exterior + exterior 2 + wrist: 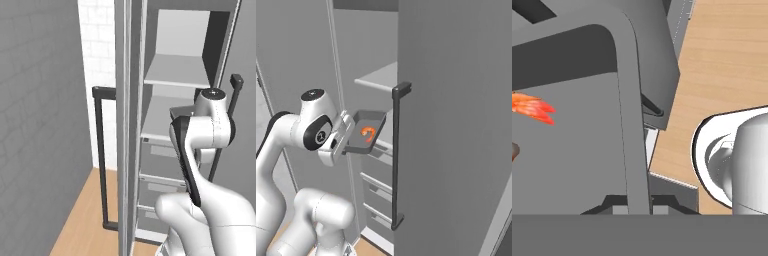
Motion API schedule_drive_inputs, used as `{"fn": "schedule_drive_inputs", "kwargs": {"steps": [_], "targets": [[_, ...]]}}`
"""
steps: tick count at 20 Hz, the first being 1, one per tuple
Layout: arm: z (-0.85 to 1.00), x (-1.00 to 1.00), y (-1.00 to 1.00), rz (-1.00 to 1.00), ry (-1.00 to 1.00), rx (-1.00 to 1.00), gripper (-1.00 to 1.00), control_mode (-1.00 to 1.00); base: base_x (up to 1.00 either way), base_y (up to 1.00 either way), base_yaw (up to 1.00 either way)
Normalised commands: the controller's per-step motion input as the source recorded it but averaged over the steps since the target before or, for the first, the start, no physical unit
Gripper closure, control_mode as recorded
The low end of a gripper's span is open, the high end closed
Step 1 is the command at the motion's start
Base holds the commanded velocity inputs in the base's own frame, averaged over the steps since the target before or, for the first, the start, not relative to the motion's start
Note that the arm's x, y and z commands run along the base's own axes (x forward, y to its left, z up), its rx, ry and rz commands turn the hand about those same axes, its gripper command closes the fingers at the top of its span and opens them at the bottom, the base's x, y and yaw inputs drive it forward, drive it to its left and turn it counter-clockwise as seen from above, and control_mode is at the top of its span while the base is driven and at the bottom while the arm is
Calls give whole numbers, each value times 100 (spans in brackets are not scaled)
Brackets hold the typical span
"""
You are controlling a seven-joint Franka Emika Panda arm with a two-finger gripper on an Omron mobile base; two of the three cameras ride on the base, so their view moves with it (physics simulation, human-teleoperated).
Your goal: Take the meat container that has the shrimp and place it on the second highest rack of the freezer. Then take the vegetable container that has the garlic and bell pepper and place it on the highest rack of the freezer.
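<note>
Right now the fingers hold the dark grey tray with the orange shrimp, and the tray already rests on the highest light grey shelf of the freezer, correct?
Not quite. The dark grey tray with the orange shrimp is held in front of the freezer, below the highest light grey shelf; the right base view shows this.

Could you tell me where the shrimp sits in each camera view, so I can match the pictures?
Left base view: I cannot pick it out; the arm stands in front of the racks.
Right base view: the shrimp lies left of centre, in the dark tray below the highest rack.
Hand view: at the left edge, above mid-height, on the tray floor.
Shared landmark: the tray's raised rim.
</note>
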Motion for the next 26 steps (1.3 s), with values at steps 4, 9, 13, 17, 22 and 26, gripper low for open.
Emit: {"fn": "schedule_drive_inputs", "kwargs": {"steps": [4,9,13,17,22,26], "targets": [[0,0,0,0,0,0,100,100,56,-7,0],[0,0,0,0,0,0,100,100,-5,-43,0],[0,0,0,0,0,0,100,100,0,-55,0],[0,0,0,0,0,0,100,100,28,0,2],[0,0,0,0,0,0,100,100,28,23,6],[0,0,0,0,0,0,100,100,17,29,8]]}}
